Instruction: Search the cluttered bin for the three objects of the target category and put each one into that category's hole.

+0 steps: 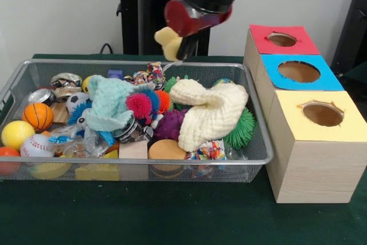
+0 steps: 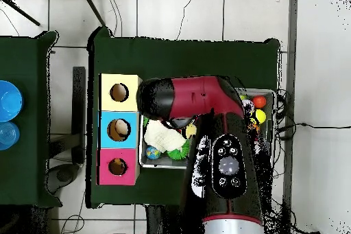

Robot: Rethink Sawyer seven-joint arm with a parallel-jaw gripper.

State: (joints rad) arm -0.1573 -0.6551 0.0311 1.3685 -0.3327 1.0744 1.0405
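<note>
The wire mesh bin (image 1: 137, 166) holds a heap of toys, balls, knitted hats and blocks. My gripper (image 1: 179, 50) hangs above the bin's far rim, shut on a pale yellow soft object (image 1: 167, 41) held clear of the heap. The red-faced box with its round hole (image 1: 281, 39) stands farthest back in the row to the right of the bin. In the overhead view my arm (image 2: 206, 101) covers most of the bin (image 2: 164, 163). The red-faced hole (image 2: 118, 167) is left of the bin there. The gripper itself is partly hidden under the arm in that view.
A blue-faced box (image 1: 299, 72) and a yellow-faced box (image 1: 323, 114) stand in front of the red one. A cream knitted hat (image 1: 209, 113), a teal hat (image 1: 112, 101), spiky balls (image 1: 139, 105) and a small basketball (image 1: 38, 116) fill the bin.
</note>
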